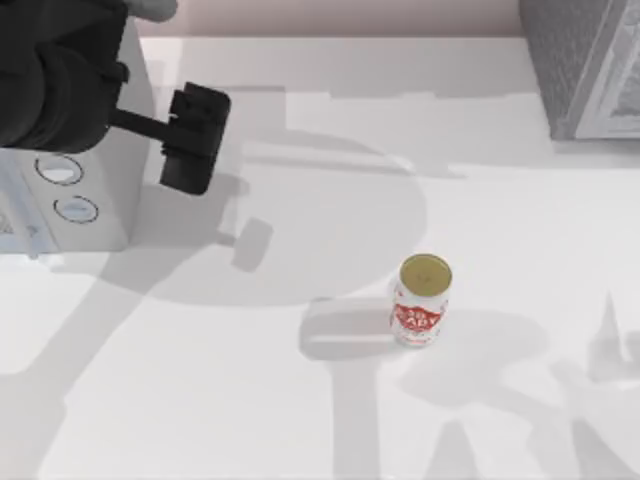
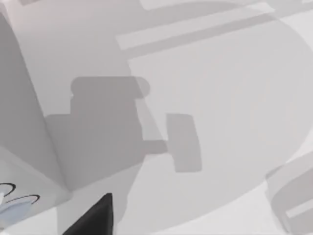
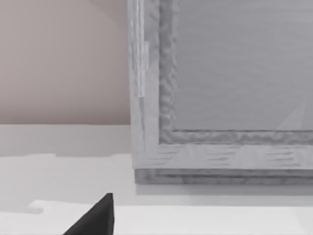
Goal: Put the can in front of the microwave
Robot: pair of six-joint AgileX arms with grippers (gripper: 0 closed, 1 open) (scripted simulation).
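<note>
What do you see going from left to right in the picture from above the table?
microwave → left gripper → can → speckled grey box

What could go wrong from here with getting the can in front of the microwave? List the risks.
1. The can stands upright and narrow out on the open table; an off-centre grasp could tip it and let it roll.
2. The left gripper hangs right beside the microwave, so swinging out or carrying back could clip its corner.
3. The dials face toward the table's near edge, so setting down too far forward could leave the can close to that edge.
</note>
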